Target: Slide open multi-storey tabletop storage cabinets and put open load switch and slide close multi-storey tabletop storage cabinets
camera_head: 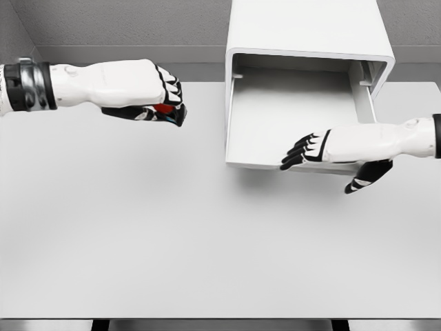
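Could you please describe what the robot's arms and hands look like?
Both arms are smooth white shells. The left robot hand and right robot hand have white backs with black fingers and palms. The left forearm carries a grey-and-black ringed cuff.

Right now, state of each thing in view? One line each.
Cabinet: top drawer slid out.
Drawer: open, nothing visible inside.
Switch: gripped in left hand, held over the table, mostly hidden.
Left hand: shut on switch.
Right hand: open, fingers at drawer's front edge.
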Controlling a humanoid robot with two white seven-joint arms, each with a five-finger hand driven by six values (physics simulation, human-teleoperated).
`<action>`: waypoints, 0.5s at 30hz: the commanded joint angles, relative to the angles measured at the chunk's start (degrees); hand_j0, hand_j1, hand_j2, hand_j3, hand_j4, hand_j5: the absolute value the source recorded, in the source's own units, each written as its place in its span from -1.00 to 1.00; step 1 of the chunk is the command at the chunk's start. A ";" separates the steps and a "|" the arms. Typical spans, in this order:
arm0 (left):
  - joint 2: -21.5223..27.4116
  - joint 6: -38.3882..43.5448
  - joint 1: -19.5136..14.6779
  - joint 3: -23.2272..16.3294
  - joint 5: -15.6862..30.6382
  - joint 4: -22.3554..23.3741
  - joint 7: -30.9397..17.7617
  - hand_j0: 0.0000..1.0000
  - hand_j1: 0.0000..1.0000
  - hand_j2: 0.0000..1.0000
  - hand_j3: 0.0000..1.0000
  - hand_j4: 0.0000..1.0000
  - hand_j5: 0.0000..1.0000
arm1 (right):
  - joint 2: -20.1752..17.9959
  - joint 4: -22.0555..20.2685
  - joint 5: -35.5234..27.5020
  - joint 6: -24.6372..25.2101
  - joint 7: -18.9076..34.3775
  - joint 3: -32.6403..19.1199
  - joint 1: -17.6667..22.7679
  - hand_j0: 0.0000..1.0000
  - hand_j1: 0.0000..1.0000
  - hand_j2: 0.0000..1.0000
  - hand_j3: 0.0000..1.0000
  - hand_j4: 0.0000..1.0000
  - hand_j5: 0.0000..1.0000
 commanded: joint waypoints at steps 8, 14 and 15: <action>-5.63 0.19 -0.62 1.33 0.26 -0.56 0.04 -0.09 -0.09 -0.09 -0.09 -0.09 -0.09 | -0.68 -0.77 -0.81 0.15 -0.53 -0.09 -0.09 1.00 1.00 1.00 1.00 1.00 1.00; -8.09 0.19 -1.58 1.94 0.00 -0.56 0.04 -0.09 -0.09 -0.09 -0.09 -0.09 -0.09 | -1.56 -0.94 -0.72 0.15 -0.36 -0.09 -0.26 1.00 1.00 1.00 1.00 1.00 1.00; -8.44 0.19 -1.67 1.94 0.00 -0.56 0.04 -0.09 -0.09 -0.09 -0.09 -0.09 -0.09 | -1.64 -0.94 -0.72 0.15 -0.44 -0.09 -0.26 1.00 1.00 1.00 1.00 1.00 1.00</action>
